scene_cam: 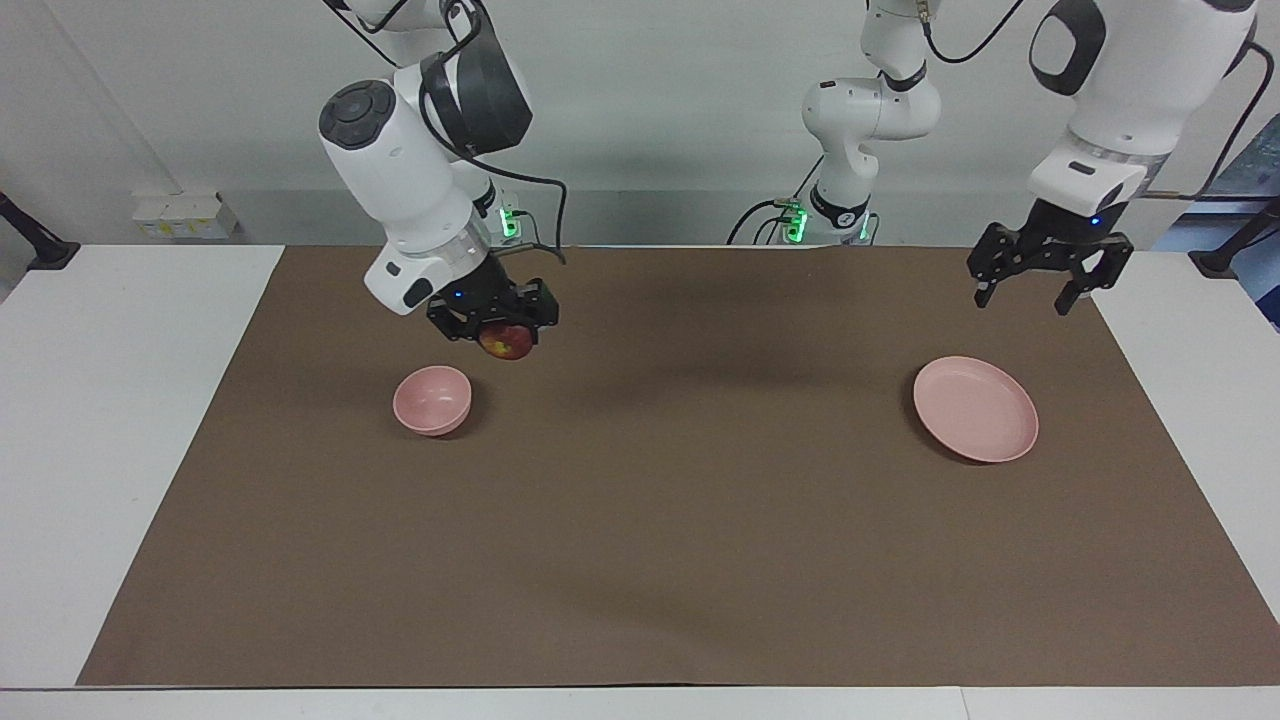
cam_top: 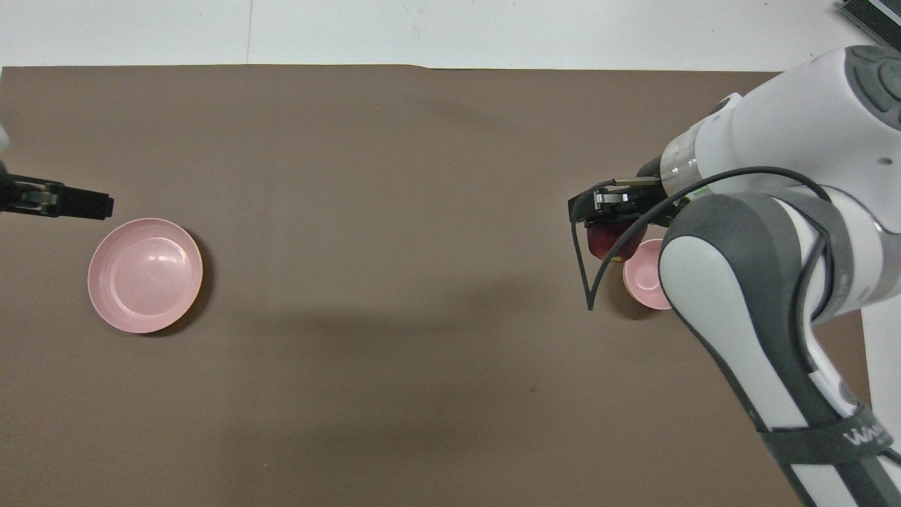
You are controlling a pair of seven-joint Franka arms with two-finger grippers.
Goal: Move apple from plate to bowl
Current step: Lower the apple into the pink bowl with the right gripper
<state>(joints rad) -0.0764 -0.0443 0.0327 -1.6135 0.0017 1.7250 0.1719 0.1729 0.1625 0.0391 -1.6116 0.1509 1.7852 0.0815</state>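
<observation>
My right gripper [scene_cam: 503, 332] is shut on the small dark red apple [scene_cam: 506, 343] and holds it in the air over the mat, just beside the rim of the small deep pink bowl [scene_cam: 432, 400]. In the overhead view the apple [cam_top: 611, 243] hangs under the right gripper [cam_top: 609, 211], and the right arm partly covers the bowl [cam_top: 643, 278]. The wide flat pink plate [scene_cam: 975, 408] lies bare at the left arm's end of the table and also shows in the overhead view [cam_top: 144, 274]. My left gripper [scene_cam: 1024, 300] is moving, open and empty, raised by the plate.
A brown mat [scene_cam: 640, 520] covers most of the white table [scene_cam: 110, 400]. The right arm's black cable [cam_top: 588, 282] loops down beside the apple and bowl. Only the tip of the left gripper [cam_top: 70, 202] shows in the overhead view.
</observation>
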